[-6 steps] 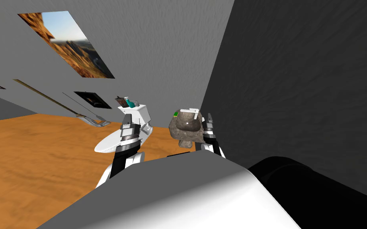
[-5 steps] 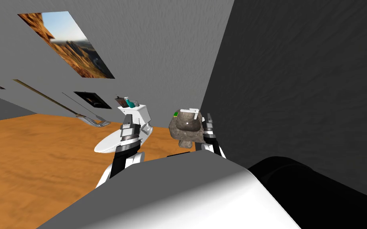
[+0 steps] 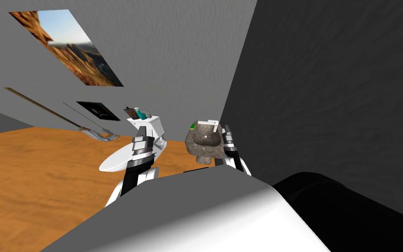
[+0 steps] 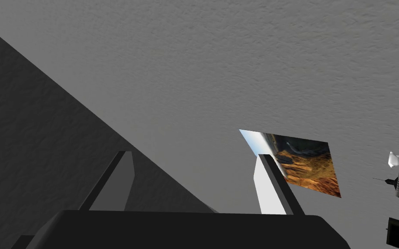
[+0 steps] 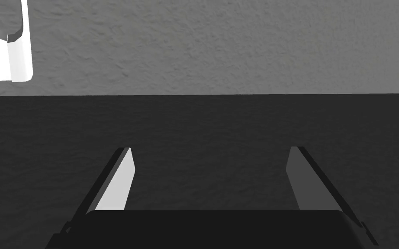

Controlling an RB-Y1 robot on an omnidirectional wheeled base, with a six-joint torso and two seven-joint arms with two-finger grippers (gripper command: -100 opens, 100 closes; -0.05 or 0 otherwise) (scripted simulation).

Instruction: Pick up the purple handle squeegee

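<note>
Task's thing: I see no plainly purple handle. My judgement is that the dark reddish-brown piece with a thin black tip, on top of the toilet tank [image 3: 153, 123], just beside the teal bottle [image 3: 142, 114], is a container, not the squeegee.
Candidates: two long-handled tools [image 3: 104, 135] lean on the grey wall with their heads on the floor, well apart from both arms.
Long axis: I cannot tell, as I cannot make out the squeegee.
Left end effector [image 3: 141, 131]: fingers apart and empty, well short of the toilet.
Right end effector [image 3: 227, 131]: fingers apart and empty, beside the stone-like sink [image 3: 198, 148], close to the dark wall.
Direction: I cannot tell where the squeegee lies.
Nearer arm: I cannot tell yet.
Next move needs: probably to find the squeegee first, then to reach.
</note>
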